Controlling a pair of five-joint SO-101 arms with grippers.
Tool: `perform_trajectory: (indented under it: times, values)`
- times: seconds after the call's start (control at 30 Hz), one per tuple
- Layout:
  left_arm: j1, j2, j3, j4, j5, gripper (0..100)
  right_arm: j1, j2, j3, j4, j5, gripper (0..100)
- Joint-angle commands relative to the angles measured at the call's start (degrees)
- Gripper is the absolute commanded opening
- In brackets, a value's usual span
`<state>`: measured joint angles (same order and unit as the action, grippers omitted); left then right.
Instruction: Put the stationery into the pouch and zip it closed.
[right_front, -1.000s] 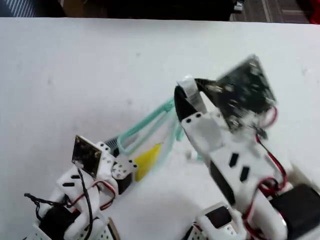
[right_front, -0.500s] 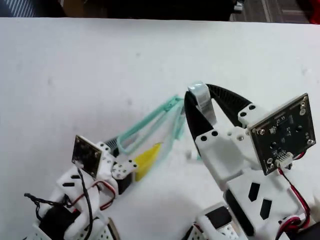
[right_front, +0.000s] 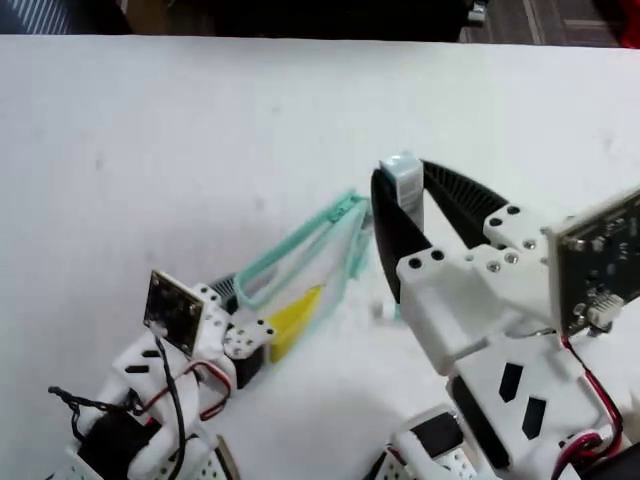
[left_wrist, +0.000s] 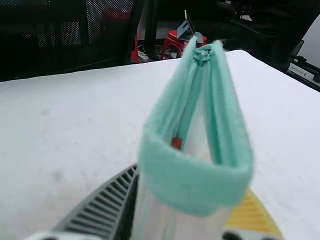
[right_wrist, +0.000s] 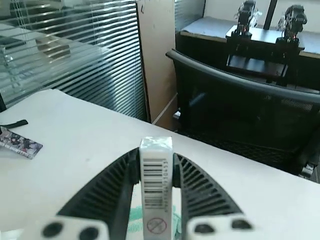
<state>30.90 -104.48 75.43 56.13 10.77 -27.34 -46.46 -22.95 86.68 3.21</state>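
Note:
A clear pouch (right_front: 300, 255) with mint-green trim lies tilted on the white table, its zipper end pointing to the far right. My left gripper (right_front: 262, 318) at the near left is shut on the pouch's near end, one grey finger and one yellow finger on either side. In the left wrist view the pouch (left_wrist: 200, 165) rises from the left gripper (left_wrist: 175, 220) with its mint rim gaping. My right gripper (right_front: 400, 195) hovers just right of the pouch's far end, shut on a white barcoded stationery stick (right_front: 403, 180). The stick (right_wrist: 156, 185) stands upright between the black ribbed fingers (right_wrist: 107, 187).
The white table (right_front: 150, 130) stretches bare to the left and far side, ending at a dark edge. A small printed card (right_wrist: 20, 142) lies on the table far from the right arm. Chairs and blinds stand beyond the table.
The right arm has swung its wrist and camera board to the right and carried the white stick slightly right. The left arm and the pouch have stayed still.

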Motion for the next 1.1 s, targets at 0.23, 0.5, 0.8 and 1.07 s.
perform_trajectory:
  times: [0.23, 0.5, 0.8, 1.07]
  values:
    - [0.66, 0.22, -1.67, 0.00, 0.53, 23, -10.59, 0.40, 14.07, -19.38, -6.42, 1.6]
    - [0.48, 0.22, -1.76, -0.09, 0.53, 23, -16.75, 0.04, 24.97, -27.12, -6.42, 1.6]
    - [-2.07, 0.22, -2.02, -0.18, 0.53, 23, -16.75, -4.97, 32.79, -26.68, -6.42, 1.6]
    - [-1.89, 0.22, -2.02, -0.18, 0.53, 23, -16.92, -8.22, 39.47, -29.14, -2.55, 1.6]
